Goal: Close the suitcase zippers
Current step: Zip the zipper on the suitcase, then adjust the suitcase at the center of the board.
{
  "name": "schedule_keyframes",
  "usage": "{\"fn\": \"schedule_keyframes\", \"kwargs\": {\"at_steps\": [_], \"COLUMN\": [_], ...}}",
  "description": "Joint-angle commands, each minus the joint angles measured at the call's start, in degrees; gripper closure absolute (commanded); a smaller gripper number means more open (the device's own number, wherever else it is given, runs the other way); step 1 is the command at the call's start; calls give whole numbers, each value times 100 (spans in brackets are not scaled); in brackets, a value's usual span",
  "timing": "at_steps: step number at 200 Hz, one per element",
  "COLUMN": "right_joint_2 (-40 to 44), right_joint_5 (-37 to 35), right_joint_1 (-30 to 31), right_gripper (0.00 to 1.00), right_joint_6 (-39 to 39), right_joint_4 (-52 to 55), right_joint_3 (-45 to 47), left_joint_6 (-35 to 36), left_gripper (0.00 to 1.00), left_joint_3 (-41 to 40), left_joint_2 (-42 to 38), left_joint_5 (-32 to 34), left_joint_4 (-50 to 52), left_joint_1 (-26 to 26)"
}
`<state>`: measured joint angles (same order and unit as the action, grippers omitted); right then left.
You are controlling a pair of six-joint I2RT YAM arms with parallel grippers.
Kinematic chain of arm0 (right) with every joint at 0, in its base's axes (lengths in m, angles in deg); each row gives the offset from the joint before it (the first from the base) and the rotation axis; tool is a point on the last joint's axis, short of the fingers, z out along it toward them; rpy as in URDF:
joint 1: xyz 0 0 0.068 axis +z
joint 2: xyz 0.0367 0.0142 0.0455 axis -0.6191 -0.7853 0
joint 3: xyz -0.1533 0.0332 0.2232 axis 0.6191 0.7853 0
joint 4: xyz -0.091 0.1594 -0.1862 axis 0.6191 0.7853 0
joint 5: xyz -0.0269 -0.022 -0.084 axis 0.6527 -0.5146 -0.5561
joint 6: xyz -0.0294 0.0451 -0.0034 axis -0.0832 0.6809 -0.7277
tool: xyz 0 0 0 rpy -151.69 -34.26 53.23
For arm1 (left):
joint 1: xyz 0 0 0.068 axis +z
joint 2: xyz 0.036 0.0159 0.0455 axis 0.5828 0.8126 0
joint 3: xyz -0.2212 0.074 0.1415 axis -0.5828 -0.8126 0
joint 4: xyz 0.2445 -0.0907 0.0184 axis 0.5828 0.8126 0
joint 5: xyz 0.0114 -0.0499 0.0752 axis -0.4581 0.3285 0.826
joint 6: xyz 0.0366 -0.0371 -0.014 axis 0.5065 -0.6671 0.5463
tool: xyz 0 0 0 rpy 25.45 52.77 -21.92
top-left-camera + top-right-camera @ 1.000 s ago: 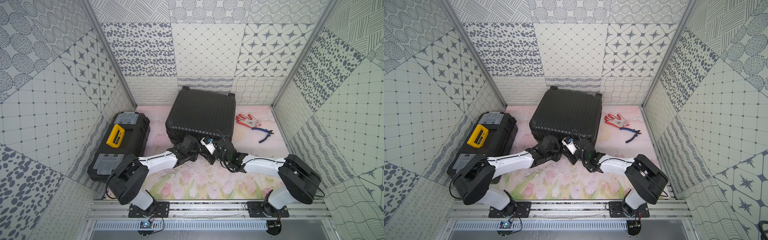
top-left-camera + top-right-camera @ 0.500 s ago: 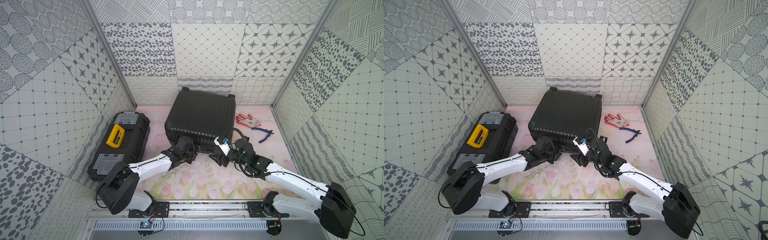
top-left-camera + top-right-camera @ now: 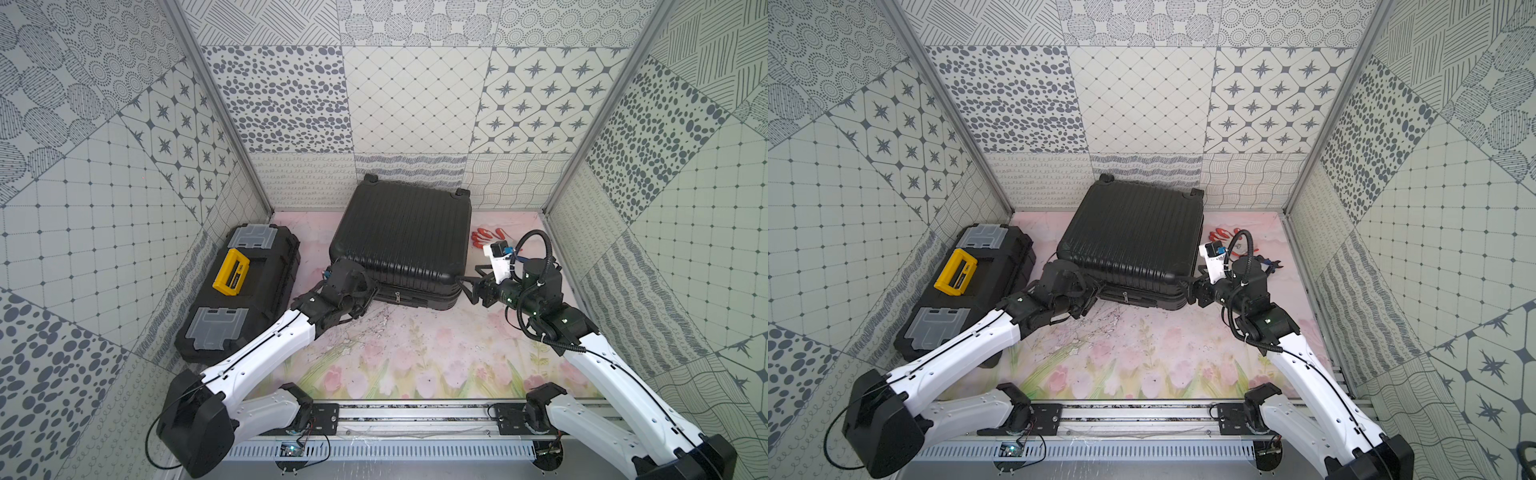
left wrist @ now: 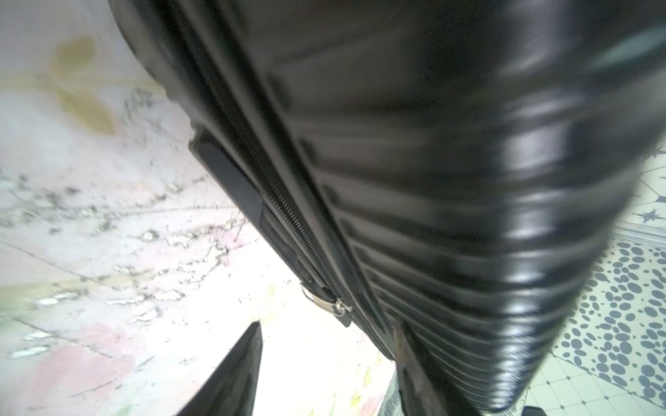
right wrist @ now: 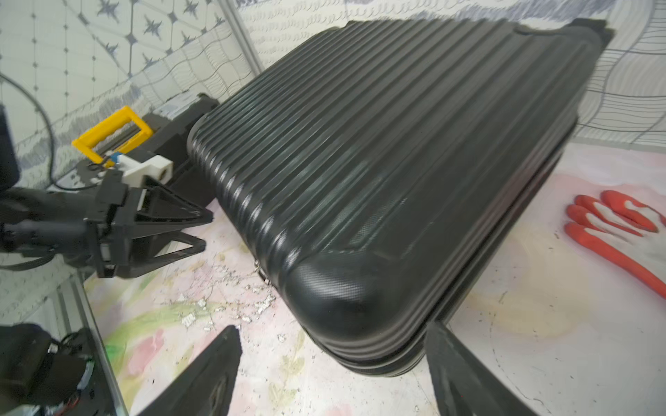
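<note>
The black ribbed suitcase (image 3: pixel 401 232) lies flat and closed at the back centre of the table. Its zippers (image 4: pixel 299 223) run along the front side seam, and a small metal pull (image 4: pixel 331 306) hangs there, also visible in a top view (image 3: pixel 398 296). My left gripper (image 3: pixel 365 291) (image 4: pixel 328 324) is open at the case's front left corner, holding nothing, with the pull just beyond its fingertips. At the front right corner my right gripper (image 3: pixel 467 284) (image 5: pixel 333 327) stands wide open, its fingers either side of that corner without touching it.
A black toolbox (image 3: pixel 245 286) with a yellow handle lies left of the case. A red and white glove (image 3: pixel 482 239) lies to the right behind my right wrist, and pliers (image 3: pixel 1268 262) lie there too, mostly hidden. Patterned walls close in three sides.
Both grippers have opened and left the middle of the case's front side. The right arm swung out to the front right corner. The left drew back toward the front left corner.
</note>
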<state>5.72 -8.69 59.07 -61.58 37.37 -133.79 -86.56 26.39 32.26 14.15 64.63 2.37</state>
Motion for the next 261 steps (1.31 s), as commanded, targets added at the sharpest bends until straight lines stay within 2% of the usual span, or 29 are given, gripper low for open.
{"fn": "schedule_keyframes", "kwargs": {"at_steps": [1, 31, 78, 114, 144, 183, 222, 261], "right_joint_2": [-289, -744, -1583, -2123, -2552, -3022, -3400, -3730], "right_joint_5": [454, 783, 1073, 1179, 1288, 1346, 1453, 1725], "right_joint_1": [-342, -810, -1232, -1361, -1370, -1370, -1377, -1378], "right_gripper": [16, 13, 12, 11, 10, 7, 5, 5], "right_joint_6": [416, 826, 1358, 1561, 1723, 1718, 1719, 1788], "right_joint_4": [71, -103, -329, -318, -376, -282, -233, -411], "right_joint_3": [-404, -676, -1100, -1378, -1578, -1887, -2088, -2199], "left_joint_6": [2581, 3882, 5595, 6360, 6976, 7268, 6965, 6606], "left_gripper": [36, 31, 24, 21, 20, 19, 19, 20], "left_joint_3": [801, 1625, 2870, 3685, 4380, 4812, 4845, 4562], "left_joint_2": [-366, -243, 971, 2064, 2869, 3592, 3968, 4010], "left_joint_5": [410, 252, -1119, -2026, -2141, -2542, -3230, -3863], "left_joint_4": [1853, 2224, 2074, 2050, 2441, 2539, 2260, 2018], "left_joint_1": [579, 1276, 2278, 2621, 2802, 2931, 2941, 2933]}}
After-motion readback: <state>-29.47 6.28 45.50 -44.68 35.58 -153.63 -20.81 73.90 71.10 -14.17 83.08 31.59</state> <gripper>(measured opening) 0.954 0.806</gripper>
